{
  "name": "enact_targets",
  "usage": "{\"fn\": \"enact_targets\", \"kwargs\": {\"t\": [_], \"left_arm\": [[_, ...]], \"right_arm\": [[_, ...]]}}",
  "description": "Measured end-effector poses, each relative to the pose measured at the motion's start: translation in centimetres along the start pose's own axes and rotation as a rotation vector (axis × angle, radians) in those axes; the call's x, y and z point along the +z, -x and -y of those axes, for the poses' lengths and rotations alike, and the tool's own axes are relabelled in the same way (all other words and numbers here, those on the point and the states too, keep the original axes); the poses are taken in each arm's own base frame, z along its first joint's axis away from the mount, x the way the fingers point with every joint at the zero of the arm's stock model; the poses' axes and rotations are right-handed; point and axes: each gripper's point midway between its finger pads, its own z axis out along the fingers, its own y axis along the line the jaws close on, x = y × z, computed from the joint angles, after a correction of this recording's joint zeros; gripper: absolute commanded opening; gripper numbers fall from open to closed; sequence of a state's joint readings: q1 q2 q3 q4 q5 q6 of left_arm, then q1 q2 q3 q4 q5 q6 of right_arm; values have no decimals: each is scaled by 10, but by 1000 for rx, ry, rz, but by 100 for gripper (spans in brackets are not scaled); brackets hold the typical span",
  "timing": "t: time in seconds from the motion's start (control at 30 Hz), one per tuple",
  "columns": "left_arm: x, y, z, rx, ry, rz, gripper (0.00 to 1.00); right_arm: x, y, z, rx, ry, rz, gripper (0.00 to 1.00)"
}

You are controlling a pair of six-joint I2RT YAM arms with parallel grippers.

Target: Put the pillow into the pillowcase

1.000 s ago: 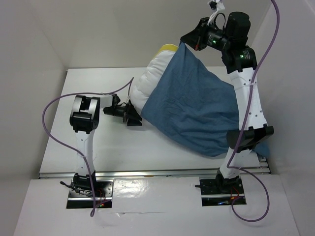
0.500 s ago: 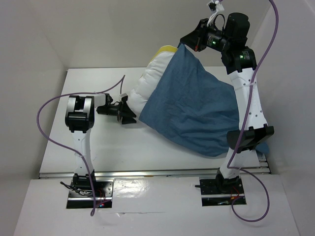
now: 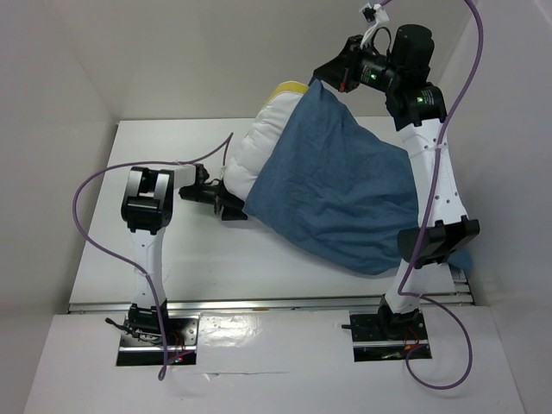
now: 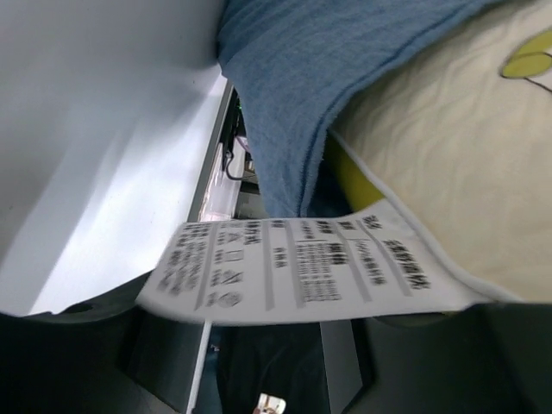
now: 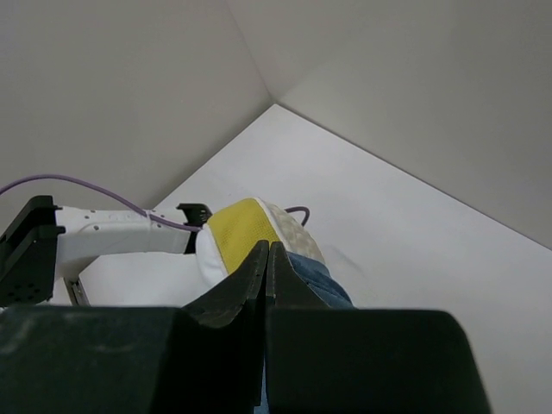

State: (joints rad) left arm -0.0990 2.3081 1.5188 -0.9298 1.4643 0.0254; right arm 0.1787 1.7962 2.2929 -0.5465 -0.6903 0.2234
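Where the white table [image 3: 172, 259] fills the middle of the overhead view, plain pale walls [image 3: 172, 52] close it in at the left, the back and the right. The arm bases [image 3: 155, 332] sit along the bottom edge, and a purple cable [image 3: 95, 185] loops over the table at the left.

The pillowcase [image 3: 336, 190] lies wrinkled across the centre and right of that view. At the upper right, the right gripper [image 3: 330, 76] lifts its upper corner off the surface, fingers pressed together on the cloth. The pillow [image 3: 246, 155] sticks out of the case's left side, and its yellow corner [image 3: 293, 85] shows just beside the right gripper. The left gripper [image 3: 228, 205] is at the pillow's lower left edge with its jaws apart.

How far the pillow reaches inside the blue cloth cannot be seen. The case's lower right corner shows past the right arm [image 3: 435, 198]. In the left wrist view a printed label [image 4: 302, 267] lies blurred across the lower half; whether the fingers touch it cannot be told.
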Motion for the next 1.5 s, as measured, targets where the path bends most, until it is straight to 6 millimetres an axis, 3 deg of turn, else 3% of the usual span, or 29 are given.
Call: {"fn": "enact_targets", "kwargs": {"t": [0.43,0.63,0.7,0.73,0.77,0.8,1.07,1.17,1.27,1.4,1.5], "left_arm": [[-7,0,0,-9,-3,17,63],[17,-6,-5,-8,4,-50,62],[27,-9,-8,-11,8,-80,54],[32,-10,-9,-12,9,-93,43],[36,-12,-9,-13,10,-105,11],[40,-15,-8,-16,9,-117,2],[38,-10,-2,37,4,-111,0],[28,1,13,118,25,-83,0],[5,13,29,206,119,-22,0],[-61,55,65,360,312,173,0],[-115,95,107,528,503,347,0]], "right_arm": [[3,-7,3,16,8,-12,0],[3,-6,-2,29,28,-9,0],[4,-5,-2,34,31,-8,0],[4,-6,-2,38,32,-8,0],[4,-6,-3,41,33,-9,0],[4,-6,-3,42,36,-9,0],[4,-7,-4,39,44,-13,0],[3,-5,-1,20,31,-6,0],[0,5,9,-8,4,27,0],[-10,20,36,-68,-86,85,0],[-18,18,52,-100,-157,90,0]]}}
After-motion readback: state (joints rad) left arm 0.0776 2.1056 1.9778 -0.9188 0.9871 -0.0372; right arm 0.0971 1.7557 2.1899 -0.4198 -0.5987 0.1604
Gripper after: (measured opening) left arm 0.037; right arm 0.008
